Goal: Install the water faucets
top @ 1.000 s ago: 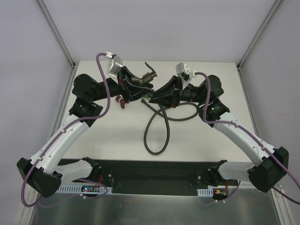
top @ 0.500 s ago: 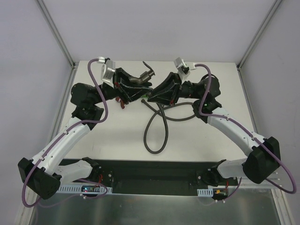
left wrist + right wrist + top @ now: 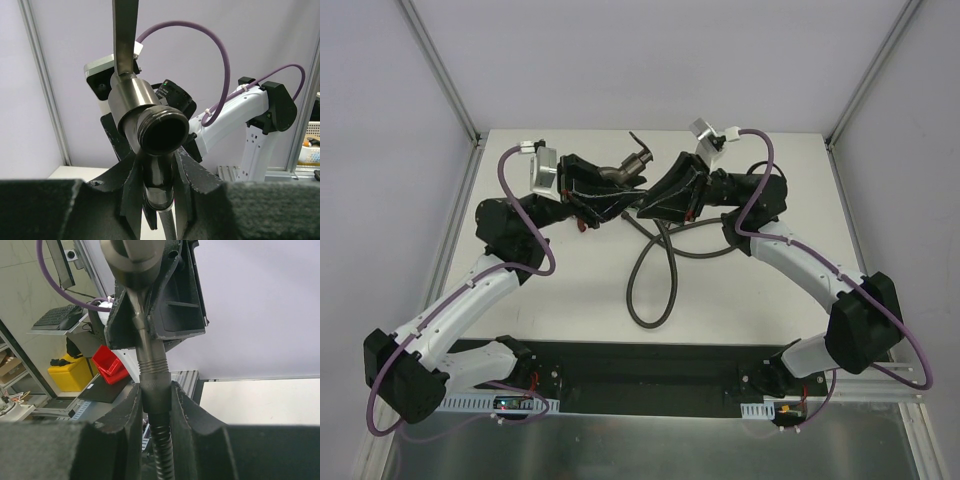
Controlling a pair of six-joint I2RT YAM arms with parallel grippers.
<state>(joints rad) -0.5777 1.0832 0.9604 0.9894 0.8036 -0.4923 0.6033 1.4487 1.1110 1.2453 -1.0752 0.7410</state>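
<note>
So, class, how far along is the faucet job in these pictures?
Done: the metal faucet is off the table, left claw shut on its stem. In hand: the right claw grips the hose fitting just below the thread; fully screwed together, cannot tell. Left: the red tap, lying on the table.

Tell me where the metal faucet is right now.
In the top view, the metal faucet is held at far centre by the left gripper, with the right gripper clamping the hose beside it.

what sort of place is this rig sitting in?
Likely a robotics lab test cell: a white table walled in by aluminium frame posts and plain panels, with a keyboard, a red bin and a yellow bin just outside.
</note>
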